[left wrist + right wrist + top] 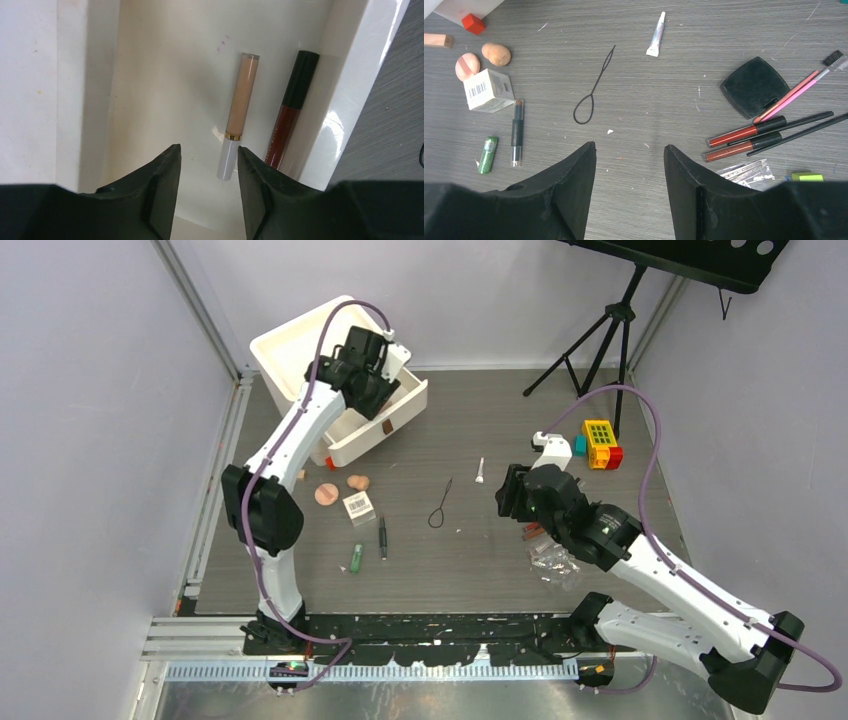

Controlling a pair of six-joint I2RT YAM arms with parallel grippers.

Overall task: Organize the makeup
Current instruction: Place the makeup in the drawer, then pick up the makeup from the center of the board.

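My left gripper (206,152) hangs open inside the white bin (345,100), nothing between its fingers. Just ahead of it, a peach concealer tube (241,100) and a dark red lip gloss (290,117) lie on the bin floor. My right gripper (630,146) is open and empty above the table. To its left lie a barcoded box (488,90), peach sponges (496,54), a green tube (488,154) and a black stick (517,131). To its right are a black compact (754,86), red glosses (744,134) and black pencils (796,125). A white tube (655,36) lies ahead.
A black wire loop tool (591,95) lies mid-table. A small red cube (473,23) sits by the bin's corner. Toy blocks (600,443) stand at the back right near a black tripod stand (600,335). A clear plastic packet (746,171) lies by my right gripper.
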